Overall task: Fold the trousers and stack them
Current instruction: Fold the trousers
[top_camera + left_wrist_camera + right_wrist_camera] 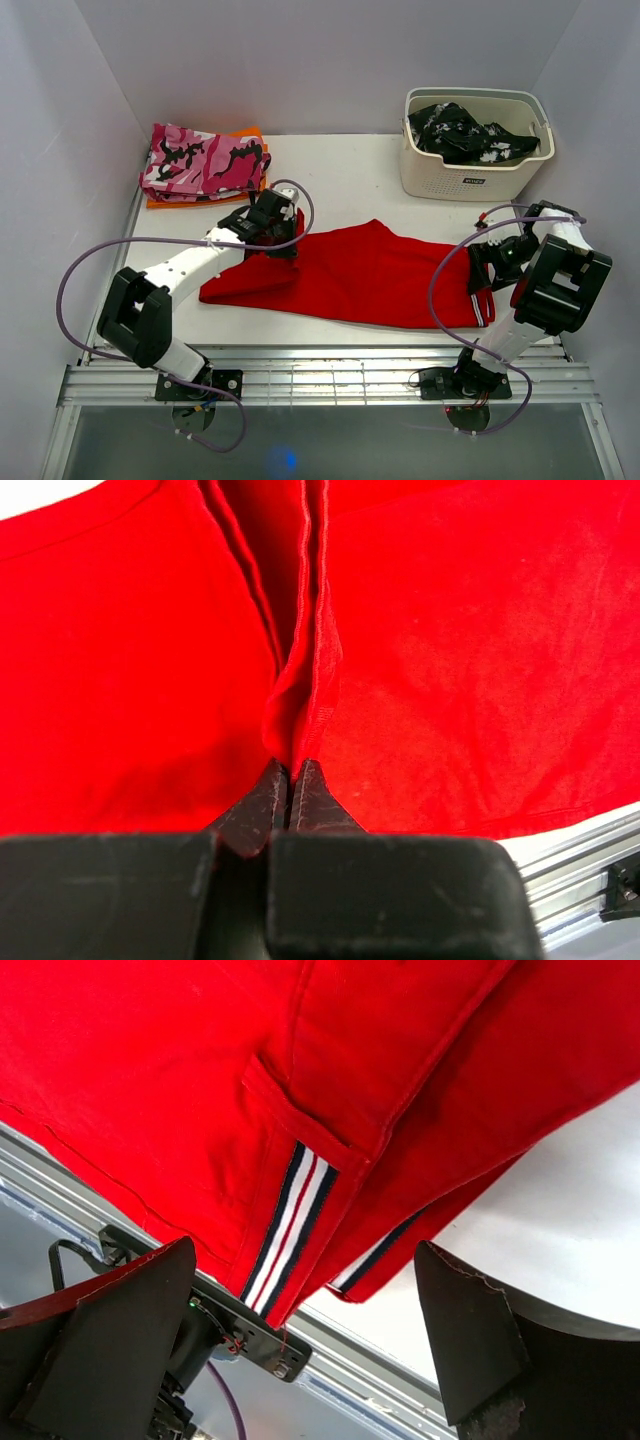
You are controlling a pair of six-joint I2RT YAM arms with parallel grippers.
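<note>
On table (350, 165) centre: trousers (370, 275) lie spread flat | left gripper (289, 775) jaws clamped on a fabric pinch | right gripper (300, 1300) jaws apart over striped end | seat your right jaws on that end before lifting; keep both ends level for a square fold.

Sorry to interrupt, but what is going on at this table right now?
Two robot arms are working on red trousers spread across the table. The left gripper is shut on a pinch of fabric at one end. The right gripper is open, hovering over the striped end without gripping it. A folded camouflage garment lies at the back left; a basket at the back right holds a black-and-white garment.
</note>
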